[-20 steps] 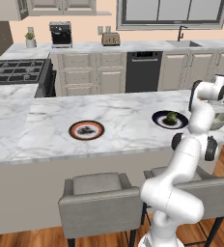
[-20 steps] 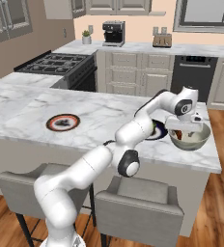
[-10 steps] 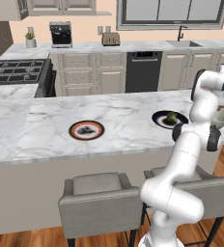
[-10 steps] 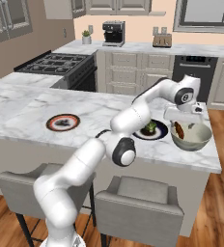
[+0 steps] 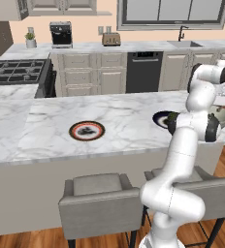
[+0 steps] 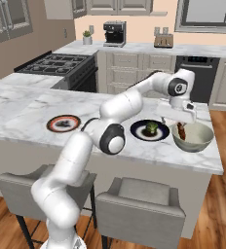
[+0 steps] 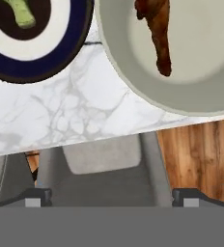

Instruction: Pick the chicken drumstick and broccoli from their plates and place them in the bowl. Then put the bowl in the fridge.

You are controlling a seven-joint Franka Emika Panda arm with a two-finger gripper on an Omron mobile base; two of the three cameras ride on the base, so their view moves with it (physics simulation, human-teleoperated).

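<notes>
1. Chicken drumstick (image 7: 155, 34) lying inside the bowl (image 6: 195, 141) on the surface (image 6: 27, 104).
2. Gripper (image 6: 177, 116) above the bowl, spread wide, empty.
3. Broccoli (image 6: 152, 128) on its dark plate (image 6: 137, 131), just beside the bowl.
4. Next, by judgement: shift across, descend on the broccoli, close.

White arm rose from base, elbow bent high, forearm reaching fwd over the bowl (image 6: 193, 137). Gripper (image 6: 181, 118) hung just above bowl's near-left rim, pointing down, fingertips (image 7: 36, 197) spread wide apart, nothing btwn them.
</notes>
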